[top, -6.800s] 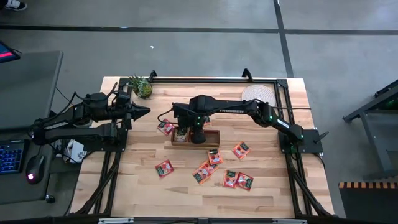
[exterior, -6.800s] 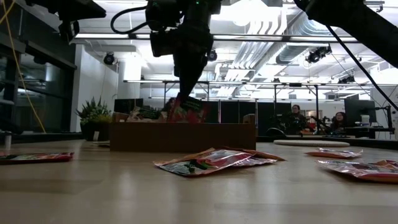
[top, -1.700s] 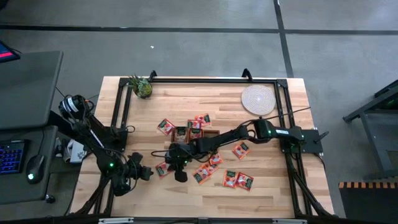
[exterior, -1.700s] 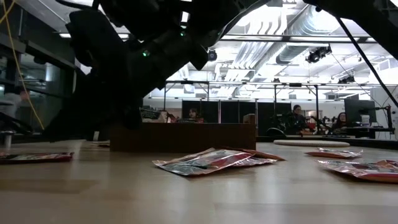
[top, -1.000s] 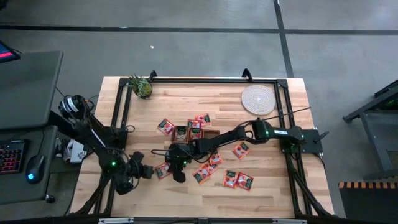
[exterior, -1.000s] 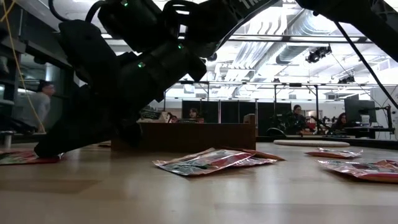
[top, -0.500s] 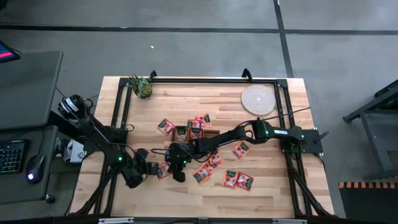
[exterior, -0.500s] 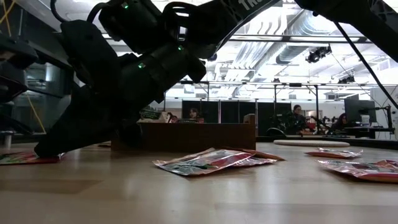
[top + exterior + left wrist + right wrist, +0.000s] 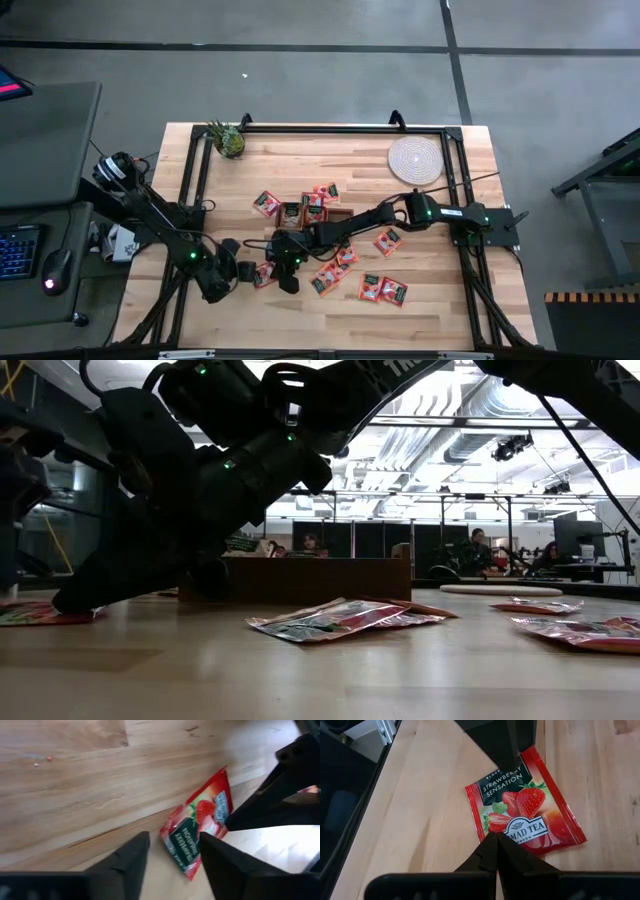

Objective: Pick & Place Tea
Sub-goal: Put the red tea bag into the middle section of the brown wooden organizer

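One tea sachet (image 9: 525,810), red with a strawberry picture, lies flat on the wood near the table's left front (image 9: 264,274). My right gripper (image 9: 496,840) is shut, with its tips on the sachet's edge. My left gripper (image 9: 172,862) stands open just left of the sachet (image 9: 200,825), one finger over its near corner. The wooden box (image 9: 315,215) in the middle of the table has some sachets in it. My right gripper presses its shut fingertips on the sachet's edge (image 9: 496,831), slanting down from the table's right side. The sachet lies flat on the table under them. My left gripper has its fingers at the sachet's opposite corner (image 9: 192,865); I cannot tell whether they touch it.
Several loose sachets (image 9: 380,288) lie right of the two grippers, toward the front. A round woven mat (image 9: 414,160) and a small plant (image 9: 228,140) stand at the back. The black frame rail (image 9: 370,795) runs close to the left of the sachet.
My left gripper has moved toward the table's front, up to the sachet under my right gripper, turning a little. The sachet lies where it was.
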